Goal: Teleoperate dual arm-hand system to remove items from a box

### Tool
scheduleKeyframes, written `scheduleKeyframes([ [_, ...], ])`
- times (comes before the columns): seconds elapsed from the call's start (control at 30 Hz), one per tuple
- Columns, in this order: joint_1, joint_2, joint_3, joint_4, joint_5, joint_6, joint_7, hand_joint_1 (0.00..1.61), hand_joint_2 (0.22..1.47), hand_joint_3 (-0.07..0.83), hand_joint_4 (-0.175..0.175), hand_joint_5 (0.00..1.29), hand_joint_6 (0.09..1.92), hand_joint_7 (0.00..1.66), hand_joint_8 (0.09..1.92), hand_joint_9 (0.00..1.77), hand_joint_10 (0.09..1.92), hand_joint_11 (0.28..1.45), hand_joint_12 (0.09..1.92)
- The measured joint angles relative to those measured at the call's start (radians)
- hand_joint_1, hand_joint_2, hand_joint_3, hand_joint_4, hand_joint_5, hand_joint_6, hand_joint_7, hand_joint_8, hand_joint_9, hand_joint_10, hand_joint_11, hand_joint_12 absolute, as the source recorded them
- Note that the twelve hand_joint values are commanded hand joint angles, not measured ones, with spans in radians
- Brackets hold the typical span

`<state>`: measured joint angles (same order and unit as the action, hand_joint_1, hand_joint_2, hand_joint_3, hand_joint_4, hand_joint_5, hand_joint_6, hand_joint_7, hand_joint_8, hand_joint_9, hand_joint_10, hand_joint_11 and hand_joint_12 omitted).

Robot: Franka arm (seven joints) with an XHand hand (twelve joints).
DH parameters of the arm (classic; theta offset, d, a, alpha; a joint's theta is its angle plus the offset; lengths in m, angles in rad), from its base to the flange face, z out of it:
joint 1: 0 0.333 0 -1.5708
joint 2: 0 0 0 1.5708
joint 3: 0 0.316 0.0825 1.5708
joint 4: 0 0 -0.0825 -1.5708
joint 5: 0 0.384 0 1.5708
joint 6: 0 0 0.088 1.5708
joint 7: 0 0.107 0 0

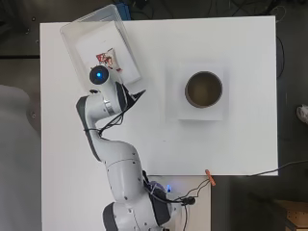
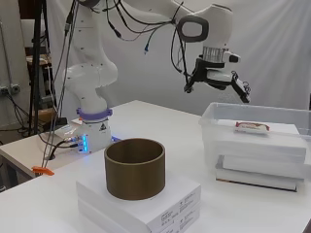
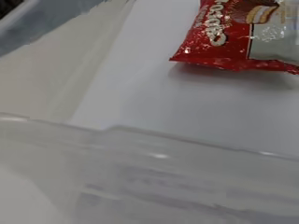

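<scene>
One red snack pack lies flat in the clear box at the desk's 10 o'clock, light, crinkly, likely slippery, best pinched across its middle; robot hand hovers above the box rim, empty, fingers spread.

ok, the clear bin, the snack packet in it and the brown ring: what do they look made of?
Clear bin: looks like translucent plastic; the white blocks inside show through its walls.
Snack packet: glossy film wrapper, red and white, crinkled with bright glints.
Brown ring: matte open cylinder, possibly cardboard or dull metal; cannot tell which.
</scene>
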<state>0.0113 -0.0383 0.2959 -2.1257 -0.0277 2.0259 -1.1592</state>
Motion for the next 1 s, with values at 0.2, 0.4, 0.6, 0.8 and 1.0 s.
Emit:
scheduleKeyframes([
  [0.2,-0.034,0.142,-0.03,0.113,-0.059,-0.001,0.054,0.23,1.03,-0.011,-0.005,0.48,0.09,0.68,0.09,0.74,0.09,0.65,0.09],
  [0.4,-0.009,0.305,-0.053,0.264,-0.125,-0.005,0.1,0.23,0.96,-0.027,-0.011,0.44,0.09,0.62,0.09,0.68,0.09,0.63,0.09],
  [0.6,0.005,0.366,-0.054,0.326,-0.123,-0.048,0.061,0.31,0.93,-0.019,-0.011,0.38,0.09,0.58,0.09,0.66,0.09,0.63,0.09],
  [0.8,0.05,0.482,-0.073,0.507,-0.148,-0.265,0.059,0.51,0.99,0.002,0.02,0.51,0.09,0.68,0.09,0.8,0.09,0.7,0.09],
  [1.0,0.075,0.538,-0.078,0.584,-0.185,-0.381,0.099,1.03,1.06,0.015,-0.105,0.85,0.68,0.84,0.54,0.99,0.39,0.8,0.09],
])
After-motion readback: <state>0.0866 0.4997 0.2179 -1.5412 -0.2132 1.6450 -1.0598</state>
